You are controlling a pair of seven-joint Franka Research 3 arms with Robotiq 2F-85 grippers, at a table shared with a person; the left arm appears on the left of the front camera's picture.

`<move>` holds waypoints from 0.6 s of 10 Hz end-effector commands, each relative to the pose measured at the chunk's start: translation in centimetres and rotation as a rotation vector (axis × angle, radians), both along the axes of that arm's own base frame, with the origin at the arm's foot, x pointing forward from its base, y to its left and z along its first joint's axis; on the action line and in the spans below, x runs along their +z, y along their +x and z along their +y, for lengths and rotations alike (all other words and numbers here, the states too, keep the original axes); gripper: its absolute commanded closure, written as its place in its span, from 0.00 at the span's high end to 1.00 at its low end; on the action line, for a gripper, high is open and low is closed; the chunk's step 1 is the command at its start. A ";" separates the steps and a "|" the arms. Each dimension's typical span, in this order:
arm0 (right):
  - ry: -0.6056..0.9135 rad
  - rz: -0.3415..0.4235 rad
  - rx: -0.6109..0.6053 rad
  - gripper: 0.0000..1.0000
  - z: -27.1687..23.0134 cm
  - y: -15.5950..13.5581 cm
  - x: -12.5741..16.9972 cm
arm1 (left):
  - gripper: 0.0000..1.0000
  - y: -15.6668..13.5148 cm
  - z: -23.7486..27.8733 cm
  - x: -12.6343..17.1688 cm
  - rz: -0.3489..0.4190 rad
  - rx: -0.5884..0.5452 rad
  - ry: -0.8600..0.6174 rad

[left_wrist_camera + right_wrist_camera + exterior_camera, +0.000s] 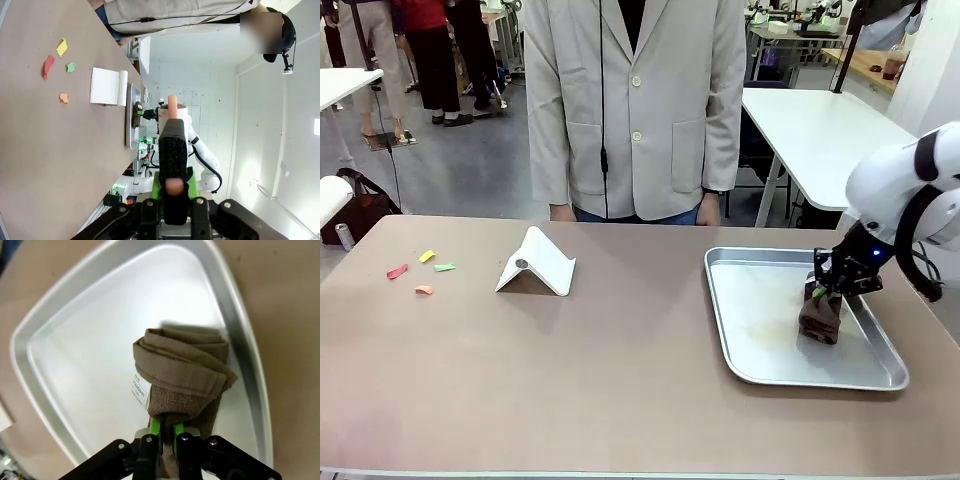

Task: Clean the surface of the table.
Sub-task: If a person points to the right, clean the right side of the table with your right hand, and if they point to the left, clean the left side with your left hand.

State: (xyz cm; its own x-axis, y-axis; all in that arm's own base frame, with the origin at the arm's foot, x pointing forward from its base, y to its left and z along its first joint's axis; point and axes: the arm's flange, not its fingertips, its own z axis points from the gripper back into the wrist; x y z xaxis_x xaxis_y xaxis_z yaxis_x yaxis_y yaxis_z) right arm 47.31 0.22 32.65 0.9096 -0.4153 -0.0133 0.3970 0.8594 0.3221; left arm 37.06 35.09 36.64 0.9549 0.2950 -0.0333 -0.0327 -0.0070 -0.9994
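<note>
The brownish-taupe table [620, 380] spreads across the front view. Several small paper scraps lie at its far left: red [397, 271], yellow [427, 256], green [444, 267] and orange [424, 290]. On the right, a rolled brown cloth [821, 318] rests in a silver tray [760, 310]. My right gripper [828, 290] is shut on the cloth's upper end. The right wrist view shows the green pads [155, 429] pinching the cloth [182, 370]. My left gripper [173, 189] hangs off the table's side, shut on a black rough-faced brush-like tool [172, 150] with a peach tip.
A white folded stand-like piece [537, 263] sits left of centre, near the scraps. A person in a pale jacket [635, 110] stands at the far edge, hands down behind it. White-topped tables stand farther back at right. Bare tabletop lies between the white piece and the tray.
</note>
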 end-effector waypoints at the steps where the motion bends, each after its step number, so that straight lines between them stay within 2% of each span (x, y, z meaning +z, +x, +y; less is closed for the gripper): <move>1: 0.255 -0.079 0.021 0.11 -2.6 -1.3 1.3 | 0.00 -0.4 -0.2 0.5 -0.004 -0.003 -0.005; 6: 0.898 -0.239 0.105 0.11 -9.3 -3.5 5.5 | 0.00 -0.4 -0.2 0.5 -0.004 -0.003 -0.005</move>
